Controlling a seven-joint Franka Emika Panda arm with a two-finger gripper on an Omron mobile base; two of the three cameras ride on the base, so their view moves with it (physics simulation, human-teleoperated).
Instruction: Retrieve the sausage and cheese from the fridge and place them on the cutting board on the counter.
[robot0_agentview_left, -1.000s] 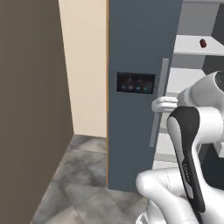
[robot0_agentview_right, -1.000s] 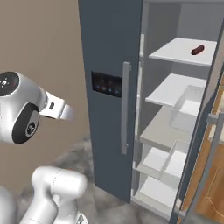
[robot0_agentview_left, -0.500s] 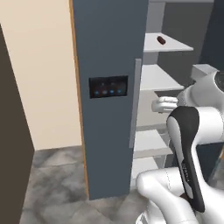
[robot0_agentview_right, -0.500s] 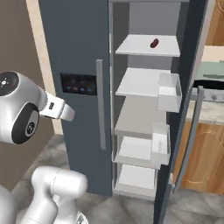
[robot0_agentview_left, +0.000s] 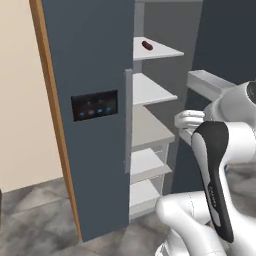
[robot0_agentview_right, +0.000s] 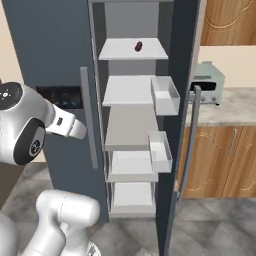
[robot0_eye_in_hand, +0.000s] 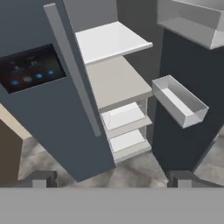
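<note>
Claw (robot0_eye_in_hand: 111, 178) spread fully apart, holding nothing, touching nothing, facing the open fridge (robot0_eye_in_hand: 65, 109); sausage (robot0_agentview_right: 138, 47) lying on the top shelf (robot0_agentview_right: 120, 50).

Both base views face the open fridge (robot0_agentview_left: 95, 125) from either side, sharing its shelves; the hand view looks down closer.

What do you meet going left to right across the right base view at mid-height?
Blue-lit panel → closed door's long handle → pale shelves → door bins → open door's handle → wooden cabinets.
</note>
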